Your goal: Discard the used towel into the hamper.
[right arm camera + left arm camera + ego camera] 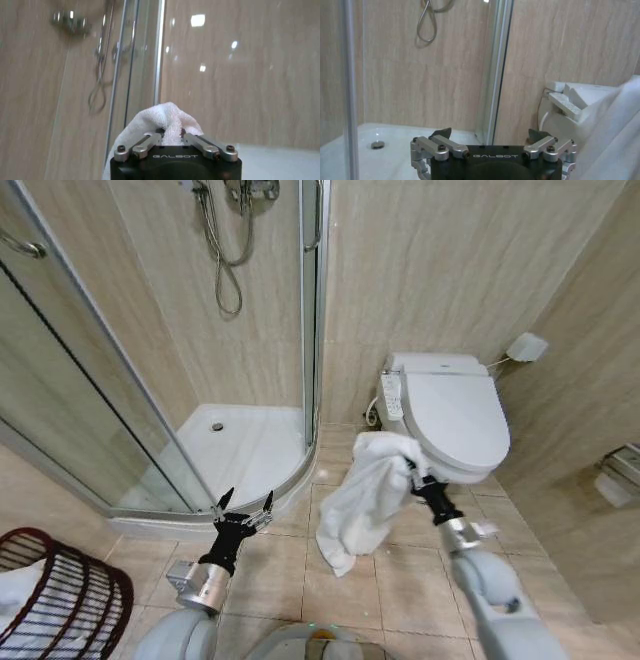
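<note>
A white towel (368, 498) hangs in the air in front of the toilet, its lower end just above the floor tiles. My right gripper (413, 472) is shut on the towel's top fold, and in the right wrist view the cloth (162, 120) bulges out between the closed fingers (150, 141). My left gripper (244, 512) stands open and holds nothing, raised near the shower's curved threshold; its fingertips (442, 132) are spread wide in the left wrist view. The dark reddish-brown hamper (68, 601) stands at the lower left, with something white inside.
A glass shower cabin (150, 380) with a white tray (245, 445) fills the left. The white toilet (452, 412) stands against the back wall, right behind the towel. A wall holder (620, 475) sticks out at the right. Beige floor tiles (290, 575) lie between my arms.
</note>
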